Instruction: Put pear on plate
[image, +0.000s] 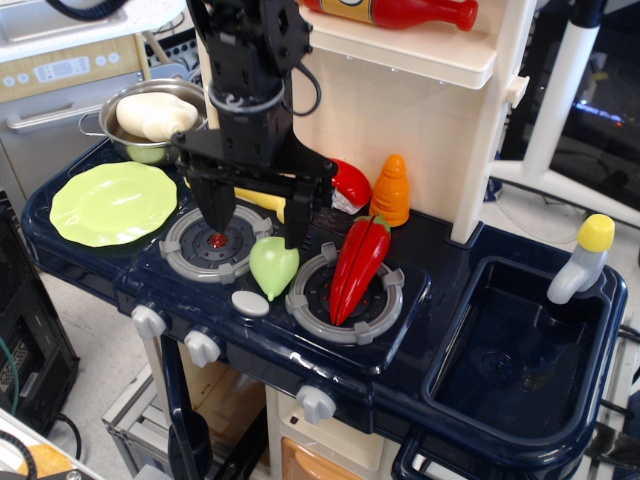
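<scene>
Light: bright, even, from overhead.
Glare: white streaks on the stove top's (330, 345) glossy front edge; small glints on the pot (150, 120) rim and bottle (400, 12).
Shadows: soft, short, under the gripper (258, 215) and beneath the pear (273, 265).
Focus: mostly sharp; background right looks dim, slightly soft.

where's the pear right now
The pear lies on the stovetop between the two burners, left of the red pepper, directly beneath the open gripper; the plate sits far left.
</scene>
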